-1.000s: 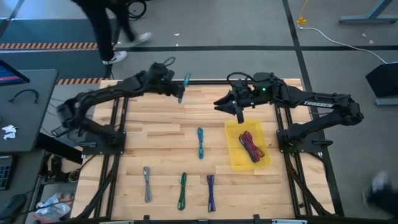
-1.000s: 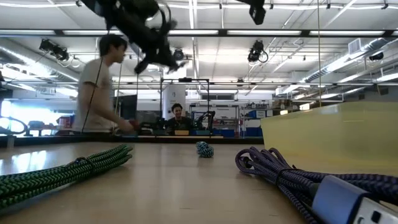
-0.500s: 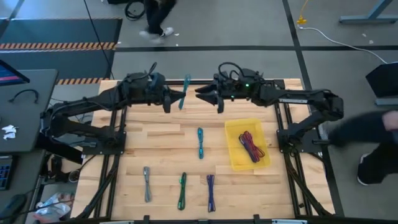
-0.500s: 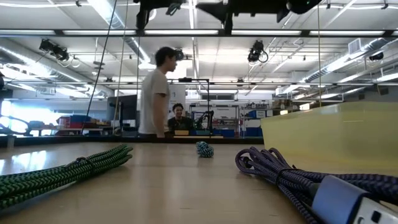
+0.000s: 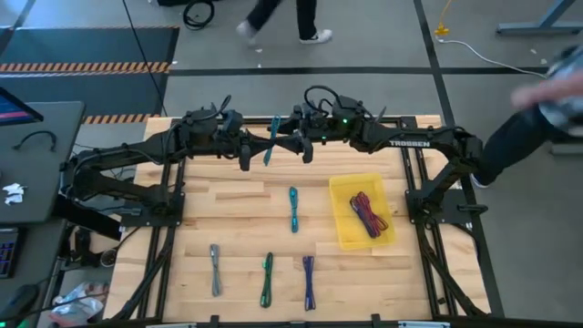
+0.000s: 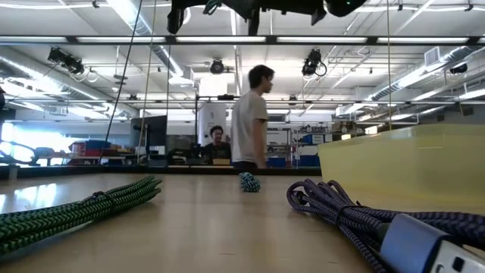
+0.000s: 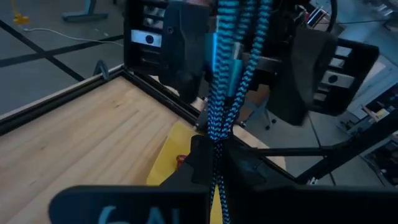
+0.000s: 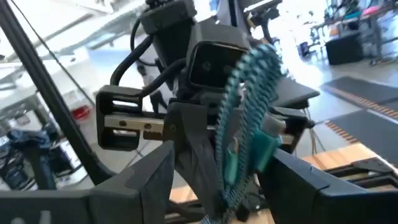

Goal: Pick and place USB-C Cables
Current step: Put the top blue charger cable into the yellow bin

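Holding 1 teal cable (image 5: pixel 271 138) above the desk's (image 5: pixel 237 205) far edge: left gripper (image 5: pixel 250 151), jaws closed on it. Right gripper (image 5: pixel 293 146), jaws spread wide, flanks the same cable. Yellow tray (image 5: pixel 342 232): several cables (image 5: pixel 368 215).

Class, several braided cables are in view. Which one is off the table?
The teal braided cable at the far edge: it hangs pinched in the left end effector, while the others lie on the wooden table or in the yellow tray.
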Controlling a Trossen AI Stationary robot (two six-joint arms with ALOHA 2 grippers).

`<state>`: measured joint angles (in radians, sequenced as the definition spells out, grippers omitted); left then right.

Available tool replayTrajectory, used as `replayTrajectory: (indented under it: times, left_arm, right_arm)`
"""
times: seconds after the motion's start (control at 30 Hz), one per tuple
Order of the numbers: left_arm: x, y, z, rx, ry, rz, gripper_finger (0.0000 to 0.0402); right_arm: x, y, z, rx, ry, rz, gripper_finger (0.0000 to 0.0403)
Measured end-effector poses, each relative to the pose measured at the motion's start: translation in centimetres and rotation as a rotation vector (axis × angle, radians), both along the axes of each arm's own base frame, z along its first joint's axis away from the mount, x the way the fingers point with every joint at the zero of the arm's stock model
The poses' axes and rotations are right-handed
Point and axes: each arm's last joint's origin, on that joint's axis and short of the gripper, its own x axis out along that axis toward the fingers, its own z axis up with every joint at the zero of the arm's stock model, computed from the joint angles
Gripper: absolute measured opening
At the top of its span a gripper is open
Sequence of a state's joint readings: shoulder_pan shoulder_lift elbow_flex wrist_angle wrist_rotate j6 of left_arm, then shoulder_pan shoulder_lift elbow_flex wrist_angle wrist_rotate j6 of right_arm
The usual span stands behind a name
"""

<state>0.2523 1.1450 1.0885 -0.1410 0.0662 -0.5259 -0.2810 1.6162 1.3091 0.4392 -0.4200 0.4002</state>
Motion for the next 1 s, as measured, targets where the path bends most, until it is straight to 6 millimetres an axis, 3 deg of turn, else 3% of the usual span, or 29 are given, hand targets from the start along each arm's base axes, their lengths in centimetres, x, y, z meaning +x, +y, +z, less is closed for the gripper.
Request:
replayTrajectory:
  times: [0.23, 0.4, 0.57, 0.67, 0.83, 1.0]
  left_arm:
    - [0.0, 0.0, 0.0, 0.013, -0.003, 0.0, 0.0018]
    - [0.0, 0.0, 0.1, 0.017, -0.012, -0.008, 0.0041]
    - [0.0, 0.0, 0.2, 0.039, -0.013, -0.01, 0.0061]
    - [0.0, 0.0, 0.3, 0.05, -0.019, -0.011, 0.0068]
    - [0.1, -0.1, 0.4, 0.045, -0.027, -0.047, 0.0045]
    - [0.0, -0.1, 0.3, 0.04, -0.02, -0.059, 0.006]
  right_arm:
    - [1.8, -0.4, 0.5, -0.018, 0.072, 0.028, 0.0204]
    - [1.7, -0.4, 0.2, -0.006, 0.129, 0.064, 0.0104]
    - [1.3, -0.7, 0.6, -0.026, 0.125, 0.07, 0.0101]
    - [0.9, -0.8, 1.1, -0.038, 0.112, 0.058, 0.002]
    - [-0.1, -1.8, 1.7, -0.052, 0.104, 0.043, 0.0018]
    - [-1.6, -2.5, 3.0, -0.084, 0.089, 0.005, 0.0018]
